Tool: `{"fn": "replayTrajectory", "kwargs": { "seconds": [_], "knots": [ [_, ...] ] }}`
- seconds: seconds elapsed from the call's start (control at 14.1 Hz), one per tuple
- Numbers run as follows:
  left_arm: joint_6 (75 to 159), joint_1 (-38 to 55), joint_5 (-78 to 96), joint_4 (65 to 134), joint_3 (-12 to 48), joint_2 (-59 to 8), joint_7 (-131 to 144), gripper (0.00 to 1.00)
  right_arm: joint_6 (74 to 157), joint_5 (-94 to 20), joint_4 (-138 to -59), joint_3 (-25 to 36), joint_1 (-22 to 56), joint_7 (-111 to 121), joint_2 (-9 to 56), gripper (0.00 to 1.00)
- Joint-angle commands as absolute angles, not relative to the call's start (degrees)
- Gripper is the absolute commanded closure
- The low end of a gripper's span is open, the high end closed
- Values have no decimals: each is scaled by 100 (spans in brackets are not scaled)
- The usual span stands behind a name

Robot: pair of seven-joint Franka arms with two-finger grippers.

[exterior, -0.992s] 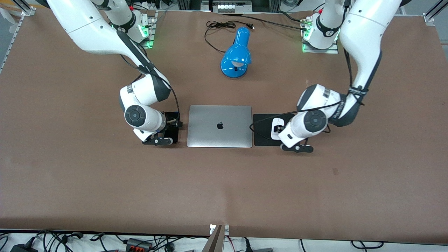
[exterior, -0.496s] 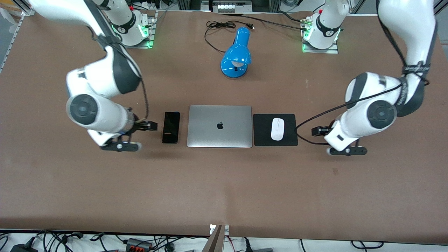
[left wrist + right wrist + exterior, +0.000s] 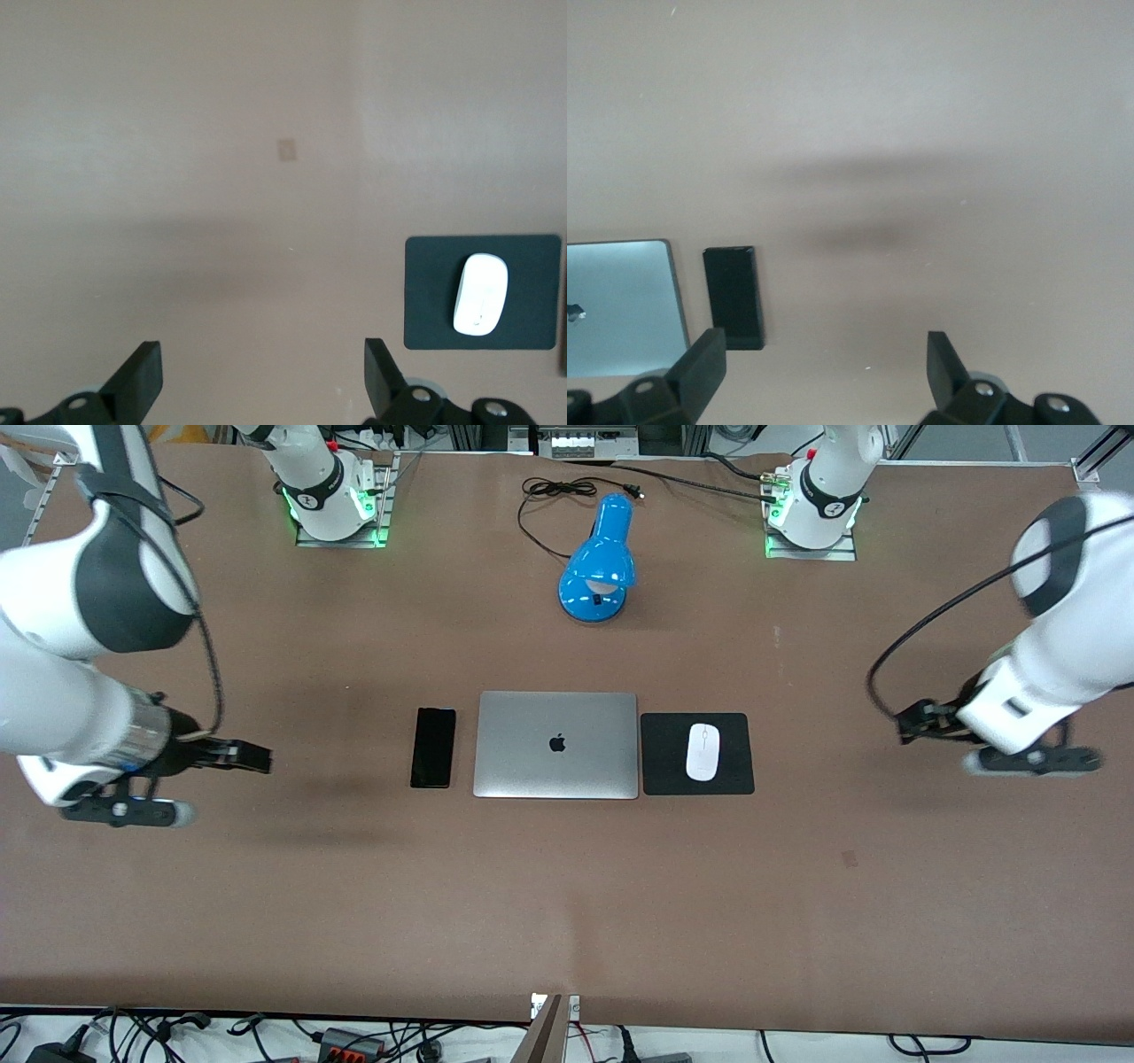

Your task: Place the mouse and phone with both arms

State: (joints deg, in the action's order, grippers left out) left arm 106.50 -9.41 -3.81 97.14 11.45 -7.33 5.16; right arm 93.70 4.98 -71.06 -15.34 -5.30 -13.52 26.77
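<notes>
Now the small glossy white oval mouse (image 3: 702,751) lies on a square black mouse pad (image 3: 735,775), just beside the closed silver laptop (image 3: 555,744) toward the left arm's end of the brown tabletop (image 3: 567,903). Slim black rectangular phone (image 3: 432,747) lies flat on the tabletop just beside the laptop's edge toward the right arm's end, not touching it. Blue desk lamp (image 3: 599,560) w/ black cord sits farther from the front camera than the laptop. Left tool (image 3: 921,720) is up over bare tabletop, well apart from the pad, fingers (image 3: 139,382) spread wide, nothing btwn them. Right tool (image 3: 241,756) hangs over bare tabletop, well apart from the phone, fingers (image 3: 700,365) also released, holding nothing.
</notes>
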Motion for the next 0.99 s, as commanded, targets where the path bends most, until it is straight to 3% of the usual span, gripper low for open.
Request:
{"fn": "replayTrajectory", "kwargs": {
  "seconds": [0.0, 0.14, 0.28, 0.57, 0.92],
  "knots": [
    [10154, -459, -114, 9574, 433, -220, 316, 0, 9307, 484, -7093, -1103, -493, -934, 2278, 0],
    [8979, -194, -88, 9028, 272, -255, 308, 0, 9447, 204, -7241, -312, -81, -494, 1962, 0],
    [8754, -246, -79, 9061, 308, -211, 264, 0, 9501, -43, -7373, 227, 131, -90, 1759, 0],
    [8605, -264, -70, 9132, 378, -105, -281, 0, 9413, -18, -7672, 343, 105, 176, 1416, 0],
    [8596, -501, 114, 9167, 492, -88, -202, 0, 9571, 26, -8787, 334, 141, 149, 722, 0]
  ]
}}
